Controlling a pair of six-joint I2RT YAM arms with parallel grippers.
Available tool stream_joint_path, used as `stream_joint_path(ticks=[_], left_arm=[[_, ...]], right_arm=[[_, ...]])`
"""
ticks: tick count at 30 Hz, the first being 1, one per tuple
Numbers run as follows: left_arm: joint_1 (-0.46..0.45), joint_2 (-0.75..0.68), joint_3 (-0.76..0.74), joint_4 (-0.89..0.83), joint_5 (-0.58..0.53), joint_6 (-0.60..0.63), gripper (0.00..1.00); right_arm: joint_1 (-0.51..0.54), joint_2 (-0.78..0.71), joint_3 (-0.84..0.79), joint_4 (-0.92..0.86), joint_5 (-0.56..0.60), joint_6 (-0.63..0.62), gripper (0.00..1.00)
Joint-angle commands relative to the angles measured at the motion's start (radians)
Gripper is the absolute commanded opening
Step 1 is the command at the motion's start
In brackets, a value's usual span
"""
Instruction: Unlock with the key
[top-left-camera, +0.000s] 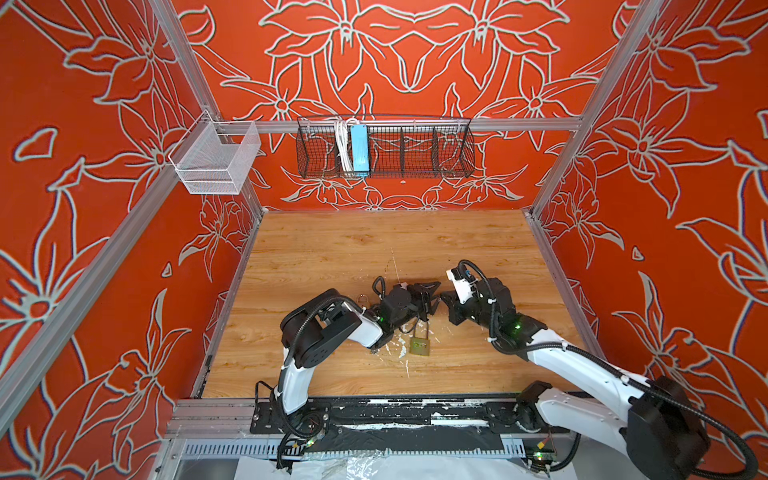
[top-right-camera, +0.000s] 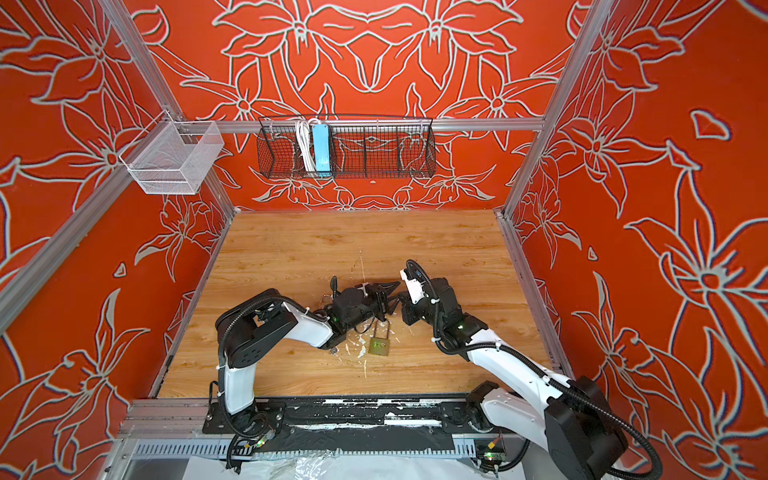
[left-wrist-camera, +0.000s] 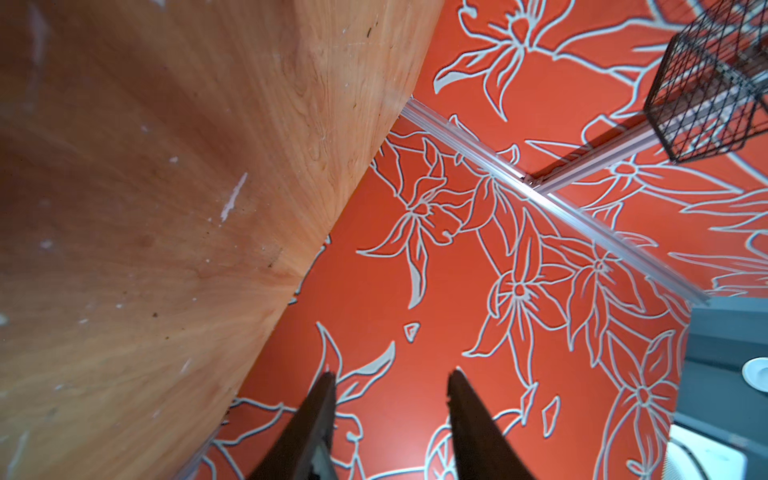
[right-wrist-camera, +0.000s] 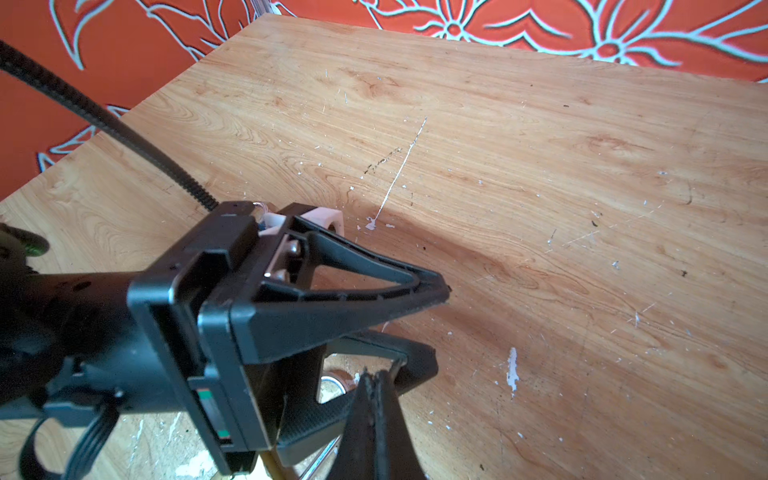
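Brass padlock (top-left-camera: 419, 345) flat on wooden table (top-left-camera: 374, 249), partly beneath left gripper (left-wrist-camera: 390, 376), jaws apart; right gripper (right-wrist-camera: 372, 378) alongside, jaws pressed together.

Red walls patterned with pale outlined flowers (top-left-camera: 415, 62) enclosed a scuffed light wood-grain tabletop (top-left-camera: 353, 249), with a silver aluminium rail (top-left-camera: 519, 124) at twelve o'clock carrying a black wire basket (top-left-camera: 453, 149), and a white mesh basket (top-left-camera: 216, 166) at ten o'clock.
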Motion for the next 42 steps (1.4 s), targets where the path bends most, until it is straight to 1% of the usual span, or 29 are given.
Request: stream_joint_path(ticks=[1,4,9,15,20,22,24,26,29,32,39,42], left_arm=[[-0.003,0.025,0.032,0.09,0.0,0.011,0.39],[-0.003,0.036,0.041,0.095,0.004,0.016,0.29],[-0.002,0.045,0.039,0.096,0.007,0.027,0.16],[0.0,0.058,0.04,0.112,0.011,0.033,0.08],[0.005,0.064,0.042,0.12,0.031,0.042,0.08],[0.008,0.062,0.044,0.124,0.039,0.049,0.09],[0.009,0.06,0.045,0.124,0.042,0.055,0.13],[0.01,0.059,0.045,0.126,0.042,0.059,0.13],[0.011,0.058,0.042,0.124,0.041,0.062,0.1],[0.012,0.063,0.047,0.127,0.044,0.069,0.0],[0.015,0.057,0.047,0.114,0.042,0.111,0.0],[0.035,0.032,0.044,0.076,0.063,0.187,0.0]], right_arm=[[0.004,-0.016,-0.013,0.018,0.0,-0.009,0.0],[0.004,-0.024,-0.017,0.017,0.011,-0.011,0.0],[0.005,-0.031,-0.018,0.02,0.016,-0.007,0.0],[0.004,-0.053,-0.028,0.015,0.045,-0.005,0.0],[0.005,-0.07,-0.033,0.012,0.075,-0.003,0.0],[0.004,-0.071,-0.034,0.01,0.084,-0.003,0.0],[0.004,-0.071,-0.034,0.006,0.095,-0.003,0.0],[0.005,-0.072,-0.033,0.007,0.094,-0.003,0.0],[0.005,-0.073,-0.033,0.003,0.107,-0.003,0.0],[0.004,-0.076,-0.035,0.003,0.106,-0.003,0.0],[0.005,-0.085,-0.038,0.001,0.117,-0.005,0.0],[0.006,-0.107,-0.046,0.004,0.13,-0.003,0.0]])
